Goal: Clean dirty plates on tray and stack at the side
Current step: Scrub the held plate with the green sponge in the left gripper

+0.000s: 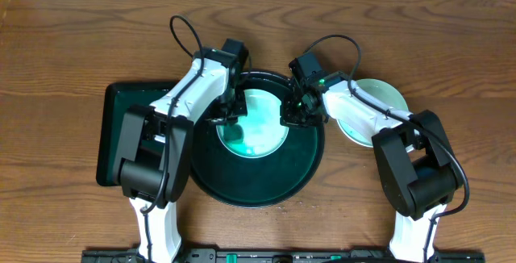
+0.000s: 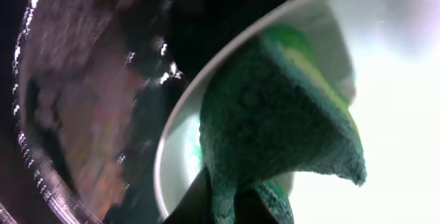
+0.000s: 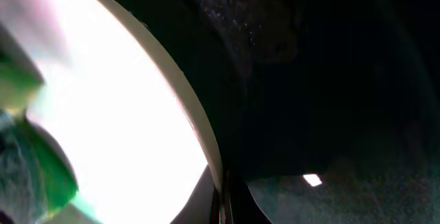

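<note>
A mint-turquoise plate (image 1: 256, 123) lies in the large round black tray (image 1: 266, 189). My left gripper (image 1: 231, 119) is shut on a green sponge (image 2: 275, 121) and presses it on the plate's left part (image 2: 175, 155). My right gripper (image 1: 292, 116) is shut on the plate's right rim (image 3: 199, 128). The sponge also shows at the left edge of the right wrist view (image 3: 31, 162). Another pale mint plate (image 1: 377, 102) lies on the table right of the tray, partly under my right arm. A third plate is not in view.
A smaller rectangular dark green tray (image 1: 113, 126) lies left of the black tray, partly under my left arm. Both arms reach over the black tray from the front. The table top is brown wood (image 1: 64, 45).
</note>
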Controlling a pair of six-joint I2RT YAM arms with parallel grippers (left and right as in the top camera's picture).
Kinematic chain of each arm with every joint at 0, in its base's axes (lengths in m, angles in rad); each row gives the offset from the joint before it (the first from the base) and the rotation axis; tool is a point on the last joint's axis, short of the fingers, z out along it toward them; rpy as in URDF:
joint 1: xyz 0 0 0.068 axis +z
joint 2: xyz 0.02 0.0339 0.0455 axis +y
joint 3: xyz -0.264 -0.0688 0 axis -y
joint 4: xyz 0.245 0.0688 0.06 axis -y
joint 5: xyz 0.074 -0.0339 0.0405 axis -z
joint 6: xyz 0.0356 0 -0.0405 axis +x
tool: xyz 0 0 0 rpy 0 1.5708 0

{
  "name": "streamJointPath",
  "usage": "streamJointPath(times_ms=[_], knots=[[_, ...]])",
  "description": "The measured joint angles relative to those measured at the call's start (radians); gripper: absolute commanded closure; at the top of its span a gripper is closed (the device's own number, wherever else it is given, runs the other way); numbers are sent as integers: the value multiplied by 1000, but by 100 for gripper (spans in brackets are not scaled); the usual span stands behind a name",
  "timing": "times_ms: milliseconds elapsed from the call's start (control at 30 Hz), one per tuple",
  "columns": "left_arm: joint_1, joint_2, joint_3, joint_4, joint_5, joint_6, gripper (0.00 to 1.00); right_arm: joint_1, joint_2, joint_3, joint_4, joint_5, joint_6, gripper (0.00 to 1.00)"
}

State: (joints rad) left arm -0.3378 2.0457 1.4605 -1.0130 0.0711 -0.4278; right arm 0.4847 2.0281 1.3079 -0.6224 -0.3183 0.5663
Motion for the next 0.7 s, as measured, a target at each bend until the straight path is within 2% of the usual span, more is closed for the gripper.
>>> streamJointPath(times_ms=[133,333,433,600,700], knots=[[-18,0,0,-60,32,50,93,0,0,0,6,0,0,99],[-27,0,-2,-64,310,298,93,0,1,0,6,-1,0,99],[-33,2,-12,-31,403,378,93,0,1,0,6,-1,0,99],[-23,10,-15,117,470,430,93,0,1,0,6,-1,0,99],[10,10,-15,184,434,403,93,0,1,0,6,-1,0,99]])
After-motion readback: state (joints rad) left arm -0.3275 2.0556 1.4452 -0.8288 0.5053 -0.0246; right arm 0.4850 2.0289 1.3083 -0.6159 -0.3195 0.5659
